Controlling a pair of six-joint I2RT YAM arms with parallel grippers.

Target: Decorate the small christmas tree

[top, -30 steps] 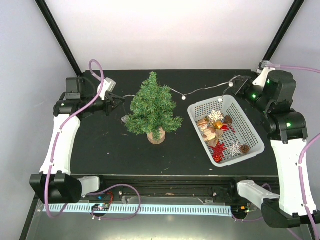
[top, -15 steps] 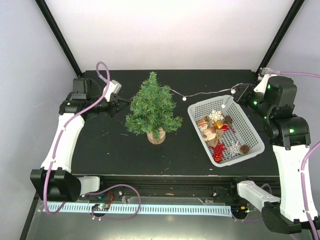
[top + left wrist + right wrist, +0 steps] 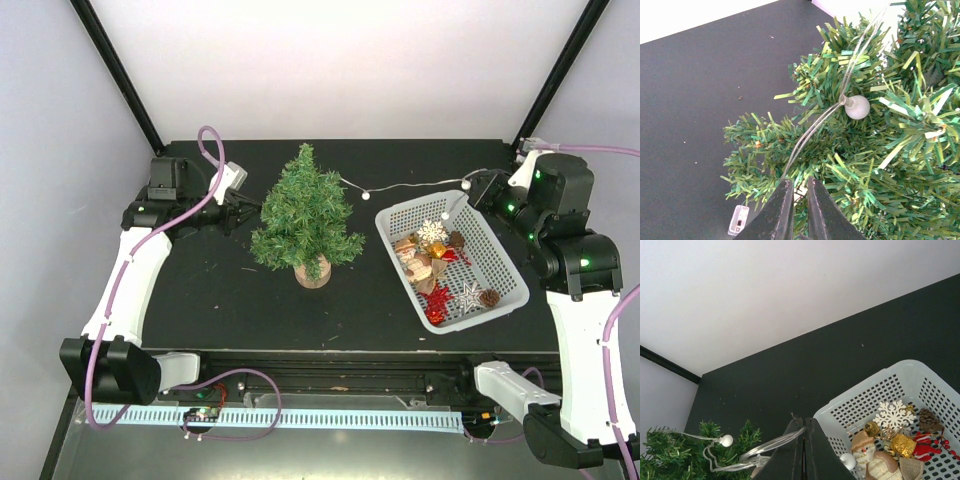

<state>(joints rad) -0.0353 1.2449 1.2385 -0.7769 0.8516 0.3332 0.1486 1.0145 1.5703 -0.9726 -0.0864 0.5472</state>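
The small christmas tree stands upright on its wooden stump at mid-table. A clear light string with white bulbs runs from its upper branches across to the right. My left gripper presses into the tree's left branches. In the left wrist view its jaws stand a narrow slit apart, and the light string meets the left fingertip below a bulb. My right gripper hovers over the basket's far corner. In the right wrist view it is shut on the light string.
A white mesh basket right of the tree holds a snowflake, red stars, pine cones and a snowman. A small white plastic piece of the light string hangs by the tree's left branches. Black frame posts rise at both back corners.
My left gripper has pushed right into the branches and its jaws have parted slightly. The right gripper has shifted a little with the string, and the bulb near the basket hangs lower.
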